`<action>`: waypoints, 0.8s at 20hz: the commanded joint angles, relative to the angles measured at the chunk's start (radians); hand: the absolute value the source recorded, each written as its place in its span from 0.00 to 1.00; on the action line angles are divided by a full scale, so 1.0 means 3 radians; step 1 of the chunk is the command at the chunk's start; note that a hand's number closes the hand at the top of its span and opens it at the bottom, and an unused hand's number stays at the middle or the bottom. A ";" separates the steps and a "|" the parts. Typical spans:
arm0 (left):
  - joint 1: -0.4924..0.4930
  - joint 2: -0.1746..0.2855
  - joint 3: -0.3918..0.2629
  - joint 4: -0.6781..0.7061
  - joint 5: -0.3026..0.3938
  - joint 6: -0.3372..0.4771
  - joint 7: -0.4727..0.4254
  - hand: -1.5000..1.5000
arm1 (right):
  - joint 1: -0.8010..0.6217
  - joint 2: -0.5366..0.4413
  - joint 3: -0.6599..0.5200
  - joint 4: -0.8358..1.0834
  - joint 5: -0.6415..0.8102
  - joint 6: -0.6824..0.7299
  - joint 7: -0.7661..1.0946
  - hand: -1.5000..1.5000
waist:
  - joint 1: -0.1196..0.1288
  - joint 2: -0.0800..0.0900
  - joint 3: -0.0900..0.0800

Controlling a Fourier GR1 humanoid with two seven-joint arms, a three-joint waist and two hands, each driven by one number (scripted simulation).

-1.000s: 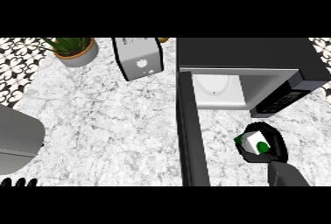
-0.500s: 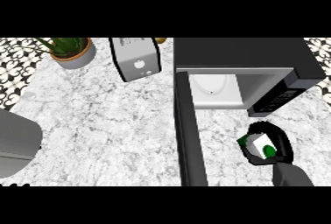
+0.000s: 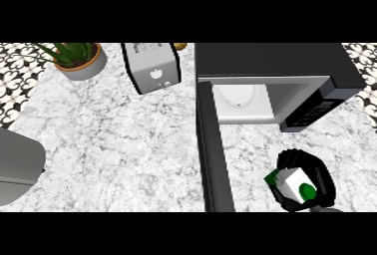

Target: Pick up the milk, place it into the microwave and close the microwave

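Nearer the lower edge, right hand (image 3: 322, 180) clasps boxy white-green milk (image 3: 293, 179).

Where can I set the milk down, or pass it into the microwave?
Widest bare counter: left of the open door, below the toaster and plant. A narrower patch lies between the microwave front and the right hand holding the milk; that leads straight into the open cavity.

- Bare counter (image 3: 254, 142) lies free between the right hand (image 3: 324, 180), curled round the milk (image 3: 294, 181), and the microwave (image 3: 273, 62) cavity
- The open microwave door (image 3: 212, 149) walls off that lane's left side
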 commanded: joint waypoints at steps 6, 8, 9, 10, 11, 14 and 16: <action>-0.0145 0.0055 0.0238 0.0137 0.0210 -0.0112 0.0048 0.00 | 0.0848 0.0414 0.0416 -0.1804 -0.0147 -0.0439 0.0996 1.00 | 0.0036 0.0023 0.0005; -0.0003 -0.0075 0.0058 0.0176 -0.0013 -0.0114 -0.0142 0.00 | 0.0909 0.0457 0.0536 -0.1968 -0.0091 -0.0608 0.1210 1.00 | 0.0057 0.0023 0.0007; -0.0060 0.0015 0.0201 0.0065 0.0158 -0.0146 -0.0045 0.00 | 0.0944 0.0459 0.0727 -0.2234 -0.0064 -0.0812 0.1319 1.00 | 0.0049 0.0022 0.0006; 0.0005 -0.0020 0.0163 -0.0057 0.0161 -0.0118 0.0092 0.00 | 0.0832 0.0461 0.0579 -0.2083 -0.0050 -0.0751 0.1233 1.00 | 0.0064 0.0028 0.0008; -0.0130 0.0045 0.0290 0.0023 0.0283 -0.0151 0.0161 0.00 | 0.0883 0.0462 0.0831 -0.2099 -0.0018 -0.0919 0.1145 1.00 | 0.0060 0.0029 0.0008; -0.0056 0.0096 0.0527 0.0194 0.0423 -0.0326 -0.0103 0.00 | 0.0616 0.0464 0.0838 -0.2059 0.0049 -0.1127 0.1275 1.00 | 0.0077 0.0028 0.0008; 0.0172 0.0019 0.0401 -0.0049 0.0305 -0.0310 -0.0076 0.00 | 0.0262 0.0465 0.0824 -0.1946 0.0081 -0.1432 0.1368 1.00 | 0.0098 0.0029 0.0010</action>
